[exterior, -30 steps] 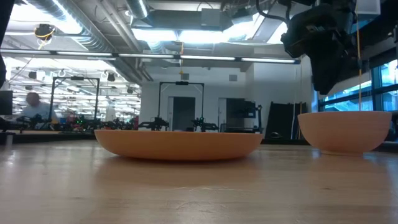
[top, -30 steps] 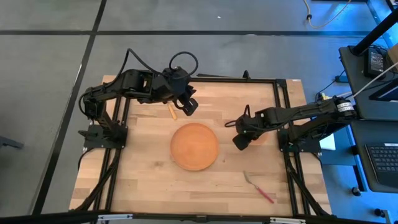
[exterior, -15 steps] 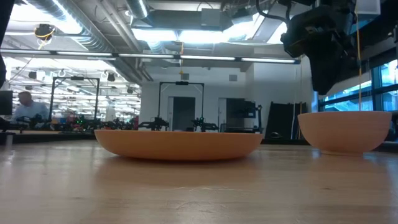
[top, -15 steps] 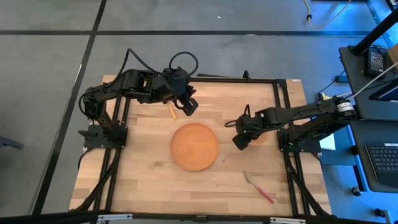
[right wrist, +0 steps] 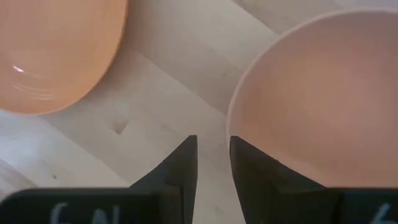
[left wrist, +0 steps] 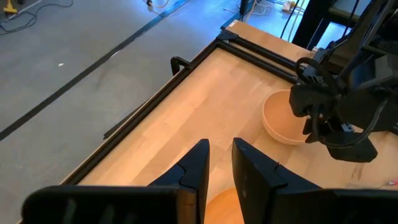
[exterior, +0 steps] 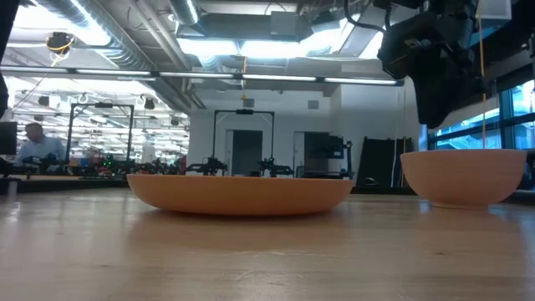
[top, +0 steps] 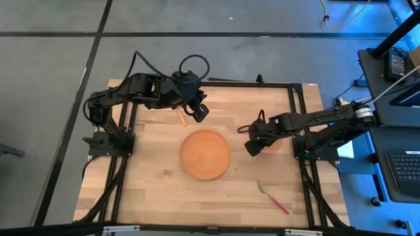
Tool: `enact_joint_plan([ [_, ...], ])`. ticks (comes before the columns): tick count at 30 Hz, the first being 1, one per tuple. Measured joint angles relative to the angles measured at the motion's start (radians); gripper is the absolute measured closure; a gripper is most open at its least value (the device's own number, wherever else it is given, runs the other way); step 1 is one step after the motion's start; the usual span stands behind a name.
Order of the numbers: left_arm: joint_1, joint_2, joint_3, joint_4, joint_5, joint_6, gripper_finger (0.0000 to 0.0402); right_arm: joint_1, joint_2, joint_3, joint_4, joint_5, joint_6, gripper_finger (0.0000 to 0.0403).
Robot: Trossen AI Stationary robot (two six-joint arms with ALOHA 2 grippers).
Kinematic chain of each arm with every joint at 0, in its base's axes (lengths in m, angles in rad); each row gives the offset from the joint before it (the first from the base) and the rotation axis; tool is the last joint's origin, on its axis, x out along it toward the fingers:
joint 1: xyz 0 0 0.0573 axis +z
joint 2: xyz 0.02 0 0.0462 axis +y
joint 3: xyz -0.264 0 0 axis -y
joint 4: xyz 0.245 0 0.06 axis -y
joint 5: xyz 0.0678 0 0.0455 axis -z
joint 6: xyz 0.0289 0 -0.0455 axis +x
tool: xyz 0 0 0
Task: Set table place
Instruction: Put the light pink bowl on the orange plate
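Observation:
The orange plate point(top: 205, 154) lies flat mid-table; it also shows in the low view point(exterior: 241, 192) and the right wrist view point(right wrist: 56, 50). The pale-orange bowl point(exterior: 464, 176) stands upright to its right, also seen in the right wrist view point(right wrist: 323, 106). My right gripper point(top: 252, 146) hangs just above the bowl's plate-side rim point(right wrist: 231, 127), open by a narrow gap point(right wrist: 213, 155), touching nothing. My left gripper point(top: 200, 111) waits at the far side, open by a narrow gap point(left wrist: 221, 162), empty. The spoon's wooden handle point(top: 181, 117) lies beside it. The red-handled fork point(top: 274, 197) lies near the front right.
The black metal frame point(top: 249, 83) runs along the table's far edge and sides. Bare planks lie to the left of the plate and along the near edge point(top: 151, 190). A person sits far off in the room behind point(exterior: 33, 142).
My right gripper has edged a little toward the table's far edge above the bowl's rim. The plate, the bowl, the fork and the spoon have stayed where they were.

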State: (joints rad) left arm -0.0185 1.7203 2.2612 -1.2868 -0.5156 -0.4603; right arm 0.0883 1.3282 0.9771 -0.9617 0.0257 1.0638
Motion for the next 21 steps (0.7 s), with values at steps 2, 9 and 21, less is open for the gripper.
enact_joint_plan([
  [2,0.0,0.0,0.0,0.0,0.0,0.0,0.0339,0.0,0.014,0.0,-0.011,0.001,-0.003,0.0306],
  [9,0.0,0.0,0.0,0.0,0.0,0.0,0.0339,0.0,0.082,0.0,-0.017,0.011,0.005,0.0306],
  [21,0.0,0.0,0.0,-0.004,0.0,0.002,0.0339,0.0,0.152,0.0,-0.015,-0.001,0.004,0.0306],
])
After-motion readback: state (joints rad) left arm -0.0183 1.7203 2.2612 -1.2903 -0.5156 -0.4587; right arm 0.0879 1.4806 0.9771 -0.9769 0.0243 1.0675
